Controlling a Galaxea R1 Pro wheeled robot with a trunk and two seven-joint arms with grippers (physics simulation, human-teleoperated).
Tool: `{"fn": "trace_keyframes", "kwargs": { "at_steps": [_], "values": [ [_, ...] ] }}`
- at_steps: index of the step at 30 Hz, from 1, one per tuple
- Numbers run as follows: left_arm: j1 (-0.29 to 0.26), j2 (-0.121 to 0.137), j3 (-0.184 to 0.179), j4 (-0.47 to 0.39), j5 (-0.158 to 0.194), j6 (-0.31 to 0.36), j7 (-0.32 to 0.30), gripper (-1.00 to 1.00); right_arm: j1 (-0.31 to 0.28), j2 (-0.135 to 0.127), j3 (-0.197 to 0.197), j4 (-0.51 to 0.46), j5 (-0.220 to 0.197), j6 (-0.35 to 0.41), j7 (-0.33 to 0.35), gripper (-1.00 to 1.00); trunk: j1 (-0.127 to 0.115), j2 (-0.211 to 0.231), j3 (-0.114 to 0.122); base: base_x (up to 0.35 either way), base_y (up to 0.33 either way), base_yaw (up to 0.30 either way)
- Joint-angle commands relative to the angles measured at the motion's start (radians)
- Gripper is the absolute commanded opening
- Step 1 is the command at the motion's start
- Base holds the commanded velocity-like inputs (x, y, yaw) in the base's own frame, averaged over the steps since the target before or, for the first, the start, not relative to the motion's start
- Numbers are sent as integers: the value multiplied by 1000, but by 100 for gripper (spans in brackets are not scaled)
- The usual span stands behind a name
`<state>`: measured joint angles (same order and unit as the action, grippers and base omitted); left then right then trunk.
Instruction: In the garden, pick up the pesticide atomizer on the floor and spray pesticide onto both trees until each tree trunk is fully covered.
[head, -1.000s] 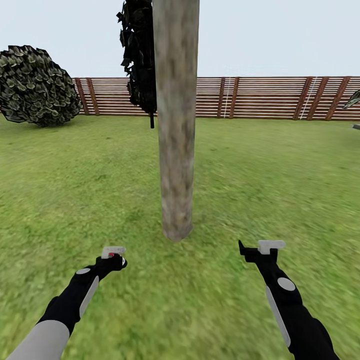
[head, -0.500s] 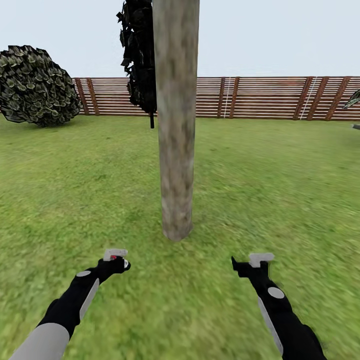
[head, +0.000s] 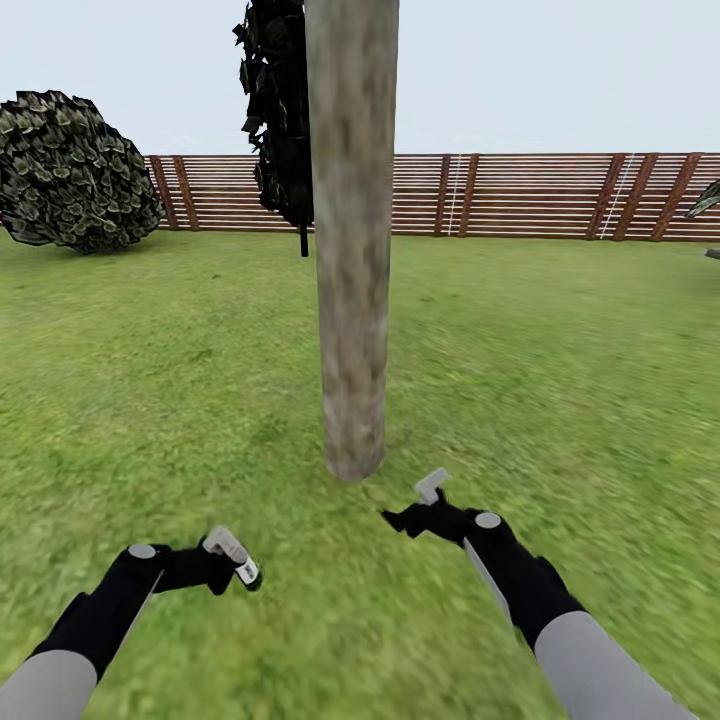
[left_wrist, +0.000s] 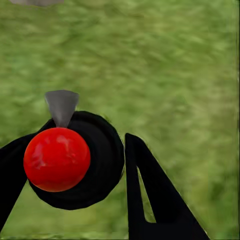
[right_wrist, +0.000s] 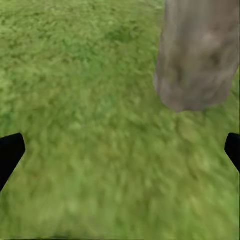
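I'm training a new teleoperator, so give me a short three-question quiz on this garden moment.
1. True or false: the right gripper is open.
2. What does the left gripper hold? A) the pesticide atomizer B) a stone C) nothing
3. Fill in: the right wrist camera looks at the base of the tree ____.
Key: 1 true, its fingertips sit far apart. 2 A. 3 trunk.

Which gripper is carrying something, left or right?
The left gripper: its fingers close around a black object with a red ball top. The right gripper has its fingertips spread wide with only grass between them, near the tree trunk.
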<state>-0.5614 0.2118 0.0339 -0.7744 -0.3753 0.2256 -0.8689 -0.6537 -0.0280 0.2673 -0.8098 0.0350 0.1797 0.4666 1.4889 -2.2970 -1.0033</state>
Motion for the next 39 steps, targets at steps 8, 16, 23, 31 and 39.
{"fn": "trace_keyframes", "kwargs": {
  "at_steps": [8, 16, 23, 31, 39],
  "values": [
    [33, 26, 2, 21, -108, -246, -83, -100, -30, 15, 15, 36, 2, -1, 217, 100, 0, 0, 0, 0, 0, 0],
    [38, 22, -14, 99, -280, -266, -87, -100, -30, 16, 158, 37, 2, -4, 256, 100, 0, 0, 0, 0, 0, 0],
    [37, 22, -17, 112, -339, -267, -100, -100, -30, 16, 178, 36, 2, -11, 259, 100, 0, 0, 0, 0, 0, 0],
    [28, 10, -17, 102, -353, -260, -217, -100, -30, 15, 231, 36, 5, -9, 263, 100, 0, 0, 0, 0, 0, 0],
    [26, -37, -16, 104, -446, -245, -220, -100, -30, 13, 366, 36, 5, -9, 263, 100, 0, 0, 0, 0, 0, 0]
  ]
}}
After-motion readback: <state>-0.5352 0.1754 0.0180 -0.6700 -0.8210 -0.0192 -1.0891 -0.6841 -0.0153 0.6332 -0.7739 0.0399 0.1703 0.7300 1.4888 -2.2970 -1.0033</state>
